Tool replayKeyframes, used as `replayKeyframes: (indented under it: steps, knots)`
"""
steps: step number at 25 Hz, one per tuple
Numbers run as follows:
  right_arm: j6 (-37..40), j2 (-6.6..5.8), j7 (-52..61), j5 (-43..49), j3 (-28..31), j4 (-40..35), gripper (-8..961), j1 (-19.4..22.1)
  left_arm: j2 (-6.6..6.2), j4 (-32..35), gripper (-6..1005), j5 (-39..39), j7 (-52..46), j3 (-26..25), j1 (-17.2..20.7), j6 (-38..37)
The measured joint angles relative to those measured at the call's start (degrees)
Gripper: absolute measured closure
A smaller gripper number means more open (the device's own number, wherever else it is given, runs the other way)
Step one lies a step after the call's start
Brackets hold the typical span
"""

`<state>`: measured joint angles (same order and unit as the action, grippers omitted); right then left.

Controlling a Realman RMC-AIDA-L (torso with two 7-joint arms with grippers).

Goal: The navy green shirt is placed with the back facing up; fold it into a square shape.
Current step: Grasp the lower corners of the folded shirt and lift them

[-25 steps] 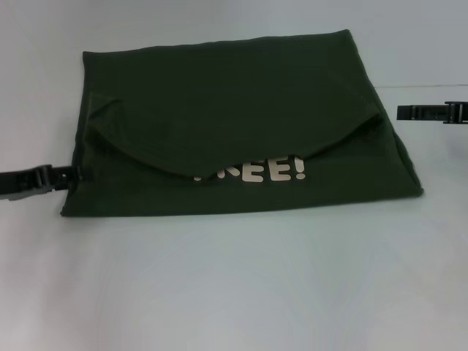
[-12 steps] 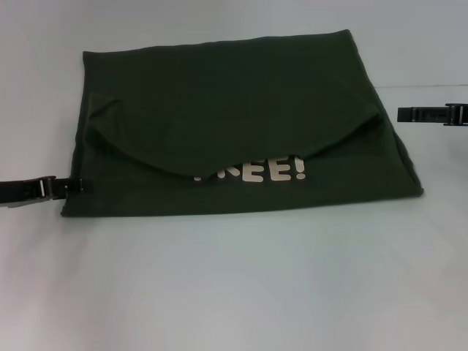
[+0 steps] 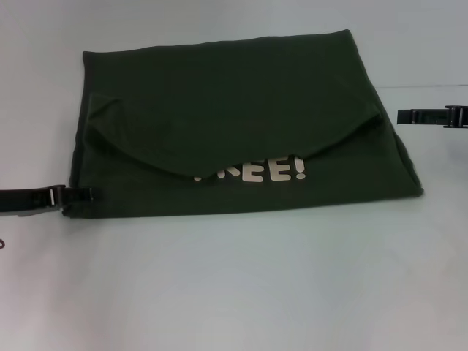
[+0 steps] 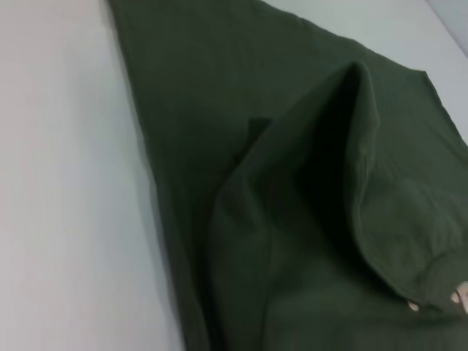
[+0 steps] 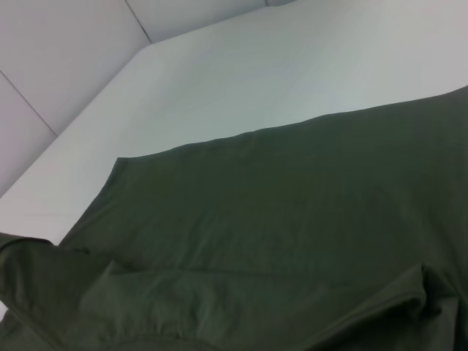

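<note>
The navy green shirt (image 3: 241, 128) lay part-folded mid-table (image 3: 234, 292), lettering (image 3: 256, 170) exposed under a flap. My left hand (image 3: 77, 194) sat at its near-left corner, right hand (image 3: 409, 115) well apart; grip state indeterminate on both. I judged the next fold required grasping that corner.

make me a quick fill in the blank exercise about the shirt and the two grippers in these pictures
1. The folded shirt is dark ____ in colour.
2. The lettering showing under the folded flap is ____.
3. The left gripper is at the shirt's near ____ corner.
4. The right gripper hangs off the shirt's right edge, ____ touching it.

Missing words: green; white; left; not
</note>
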<state>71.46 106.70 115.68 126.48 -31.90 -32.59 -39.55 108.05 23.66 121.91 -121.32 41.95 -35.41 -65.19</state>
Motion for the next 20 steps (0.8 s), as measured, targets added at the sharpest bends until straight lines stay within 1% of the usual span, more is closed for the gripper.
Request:
replayKeyframes:
  steps: [4, 16, 20]
  knots:
    - [0.0, 0.03, -0.1, 0.0, 0.0, 0.0, 7, 0.0, 0.01, 0.0, 290, 0.2, 0.0, 0.1, 0.1, -1.2]
    - [0.0, 0.45, -0.3, 0.0, -0.8, 0.0, 6, 0.0, 0.06, 0.3, 291, 3.2, 0.1, 0.1, -0.2, 1.4]
    - [0.0, 0.44, -0.3, 0.0, -1.0, 0.0, 7, 0.0, 0.54, 0.3, 293, 4.3, 0.5, 0.1, -0.6, 1.5]
